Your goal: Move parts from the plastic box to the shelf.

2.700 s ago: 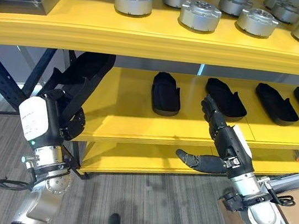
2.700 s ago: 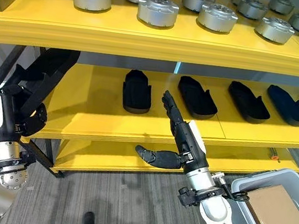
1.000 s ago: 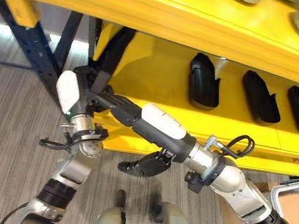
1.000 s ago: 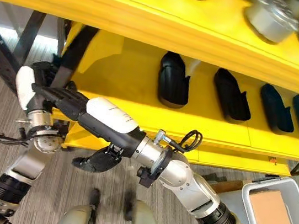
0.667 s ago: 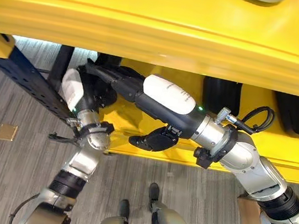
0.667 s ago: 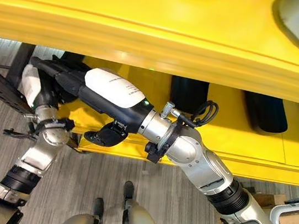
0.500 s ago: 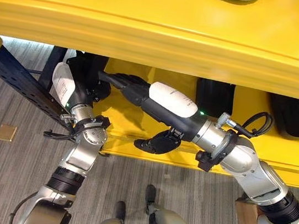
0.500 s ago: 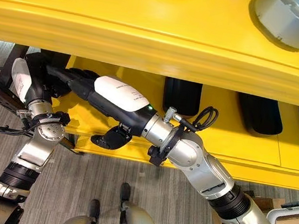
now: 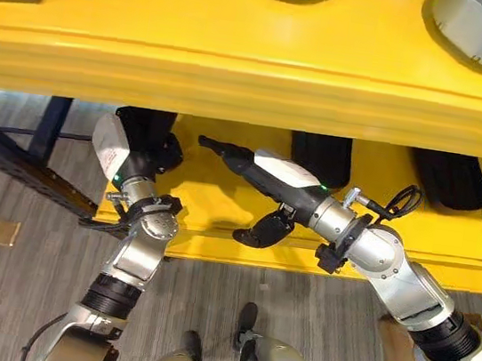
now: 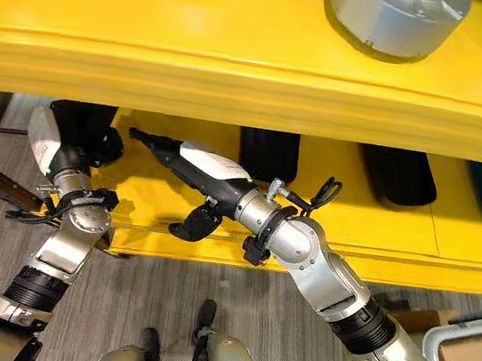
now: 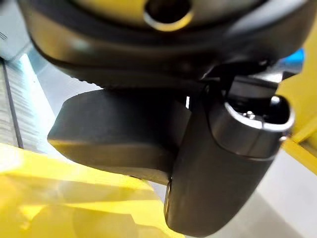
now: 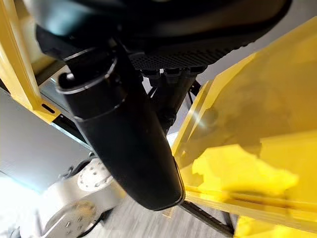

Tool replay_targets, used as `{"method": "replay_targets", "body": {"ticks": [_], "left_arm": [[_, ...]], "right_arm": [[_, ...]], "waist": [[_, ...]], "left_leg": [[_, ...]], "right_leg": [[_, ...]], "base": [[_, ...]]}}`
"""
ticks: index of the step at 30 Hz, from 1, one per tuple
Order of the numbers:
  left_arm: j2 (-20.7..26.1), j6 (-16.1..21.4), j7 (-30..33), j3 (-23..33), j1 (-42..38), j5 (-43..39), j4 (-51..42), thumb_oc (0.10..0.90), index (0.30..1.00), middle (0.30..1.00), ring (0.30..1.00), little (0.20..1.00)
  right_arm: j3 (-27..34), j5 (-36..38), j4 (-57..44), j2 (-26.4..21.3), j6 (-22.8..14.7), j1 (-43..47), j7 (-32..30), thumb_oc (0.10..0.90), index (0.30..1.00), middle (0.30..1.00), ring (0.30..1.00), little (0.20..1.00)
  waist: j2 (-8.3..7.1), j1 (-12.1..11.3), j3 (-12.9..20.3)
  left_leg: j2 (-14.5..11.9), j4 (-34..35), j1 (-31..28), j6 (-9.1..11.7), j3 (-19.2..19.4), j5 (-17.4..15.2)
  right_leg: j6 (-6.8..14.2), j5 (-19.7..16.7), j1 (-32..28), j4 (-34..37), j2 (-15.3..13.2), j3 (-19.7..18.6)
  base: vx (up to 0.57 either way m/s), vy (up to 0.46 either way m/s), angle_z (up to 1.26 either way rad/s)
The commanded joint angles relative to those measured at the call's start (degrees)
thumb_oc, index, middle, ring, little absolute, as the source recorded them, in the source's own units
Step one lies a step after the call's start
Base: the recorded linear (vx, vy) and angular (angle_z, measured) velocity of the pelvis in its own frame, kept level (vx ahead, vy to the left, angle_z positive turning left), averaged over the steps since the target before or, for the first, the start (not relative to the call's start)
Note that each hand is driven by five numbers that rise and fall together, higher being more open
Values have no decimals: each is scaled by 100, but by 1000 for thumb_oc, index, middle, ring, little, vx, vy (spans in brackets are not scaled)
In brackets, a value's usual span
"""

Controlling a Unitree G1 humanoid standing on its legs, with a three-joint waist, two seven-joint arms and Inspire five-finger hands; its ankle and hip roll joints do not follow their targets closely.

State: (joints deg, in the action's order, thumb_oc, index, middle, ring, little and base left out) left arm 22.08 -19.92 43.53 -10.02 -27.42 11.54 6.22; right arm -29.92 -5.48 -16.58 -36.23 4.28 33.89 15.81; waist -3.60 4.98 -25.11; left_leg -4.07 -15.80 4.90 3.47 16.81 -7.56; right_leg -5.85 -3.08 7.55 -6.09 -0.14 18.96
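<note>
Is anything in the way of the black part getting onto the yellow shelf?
Nearly nothing. The black part in the left hand is at the middle shelf's left end. The right hand, fingers straight, stretches over the bare shelf beside it and might crowd that spot.
</note>
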Motion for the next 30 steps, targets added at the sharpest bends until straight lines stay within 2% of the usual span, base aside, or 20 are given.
{"method": "replay_targets", "body": {"ticks": [1,3,4,5,6,7,8,9,12,14,18,22,25,26,29,30], "left_arm": [[627,458,355,60,-377,494,-673,400,300,300,300,300],[671,383,254,144,-297,682,-667,400,300,300,300,300],[670,397,270,123,-268,728,-627,400,300,300,300,300],[668,419,276,95,-271,746,-605,400,300,300,300,300],[635,549,184,-8,-331,823,-523,400,300,300,300,300],[575,536,53,-76,-390,904,-505,400,300,300,300,300],[568,508,22,-103,-418,912,-506,400,300,300,300,300],[590,334,50,-208,-676,866,-396,400,300,300,300,300],[538,420,258,-289,-780,683,-225,400,300,300,300,300],[566,470,315,-216,-731,574,-189,400,300,300,300,300],[671,515,316,16,-528,658,-391,400,300,300,300,300],[712,551,217,81,-530,677,-408,400,300,300,300,300],[641,610,94,77,-516,707,-399,400,300,300,300,300],[605,627,15,18,-543,729,-346,400,300,300,300,300],[607,581,38,-162,-838,692,-170,400,300,300,300,300],[602,549,123,-209,-975,675,-71,400,300,300,300,300]], "right_arm": [[324,247,-539,306,-482,-62,-439,900,1000,1000,1000,1000],[354,250,-533,407,-751,-225,-317,900,1000,1000,1000,1000],[361,217,-596,430,-754,-321,-323,900,1000,1000,1000,1000],[355,191,-629,435,-752,-366,-380,900,1000,1000,1000,1000],[351,65,-644,415,-804,-586,-640,900,1000,1000,1000,1000],[372,28,-637,390,-821,-743,-747,900,1000,1000,1000,1000],[379,30,-636,380,-827,-775,-768,900,1000,1000,1000,1000],[364,2,-577,405,-887,-747,-805,900,1000,1000,1000,1000],[285,6,-523,445,-705,-479,-765,900,1000,1000,1000,1000],[352,147,-640,435,-521,-308,-455,900,1000,1000,1000,1000],[389,517,-773,346,-538,-201,-138,900,1000,1000,1000,1000],[454,669,-811,302,-671,-143,-326,900,1000,1000,1000,1000],[594,774,-938,229,-801,-297,-565,900,1000,1000,1000,1000],[703,824,-1040,197,-809,-462,-705,900,1000,1000,1000,1000],[849,764,-1081,205,-904,-636,-849,900,1000,1000,1000,1000],[868,744,-1040,232,-934,-606,-837,900,1000,1000,1000,1000]], "waist": [[-194,-90,414],[-297,-193,484],[-265,-211,499],[-234,-212,516],[-168,-115,548],[-170,-44,590],[-172,-25,594],[-212,-5,586],[-174,-34,507],[-128,-77,475],[-160,-204,463],[-160,-240,425],[-118,-190,440],[-107,-109,447],[-95,113,399],[-85,168,372]], "left_leg": [[96,504,-132,-177,-216,392],[75,837,-243,-188,-88,503],[69,935,-326,-220,-204,524],[54,1008,-347,-246,-308,598],[45,1122,-431,-286,-636,588],[28,1126,-475,-311,-747,557],[23,1116,-484,-316,-778,546],[-40,1023,-478,-220,-746,455],[-142,954,-387,-112,-700,492],[-280,1002,-399,-21,-523,600],[-423,1014,-375,40,-442,693],[-479,896,-269,33,-637,712],[-450,886,-217,-20,-914,744],[-420,909,-199,-47,-1099,773],[-336,1013,-193,-46,-1335,781],[-316,1064,-172,-20,-1349,793]], "right_leg": [[929,242,-463,91,-265,-1157],[897,349,-564,69,-130,-844],[980,424,-517,-165,-204,-902],[1046,387,-408,-301,-278,-1043],[1215,368,-336,-451,-464,-1565],[1306,279,-384,-394,-573,-1850],[1333,259,-401,-379,-604,-1916],[1375,223,-519,-199,-748,-1871],[1330,204,-584,-18,-786,-1796],[1281,251,-682,54,-831,-1477],[1194,380,-695,-74,-831,-1123],[1063,630,-652,-408,-710,-1150],[990,855,-615,-767,-591,-1395],[1000,905,-553,-932,-552,-1657],[1049,885,-385,-978,-438,-2183],[1046,845,-350,-889,-413,-2250]], "base": [[-129,94,-12],[-79,20,-27],[-48,-49,-33],[6,-180,-30],[55,-292,6],[87,-302,83],[67,-394,142],[-10,-310,122],[-60,-164,42],[-37,-86,-3],[-5,-84,-28],[23,-63,-15],[77,-38,14],[33,-68,24],[-90,-74,45],[-211,-58,57]]}}
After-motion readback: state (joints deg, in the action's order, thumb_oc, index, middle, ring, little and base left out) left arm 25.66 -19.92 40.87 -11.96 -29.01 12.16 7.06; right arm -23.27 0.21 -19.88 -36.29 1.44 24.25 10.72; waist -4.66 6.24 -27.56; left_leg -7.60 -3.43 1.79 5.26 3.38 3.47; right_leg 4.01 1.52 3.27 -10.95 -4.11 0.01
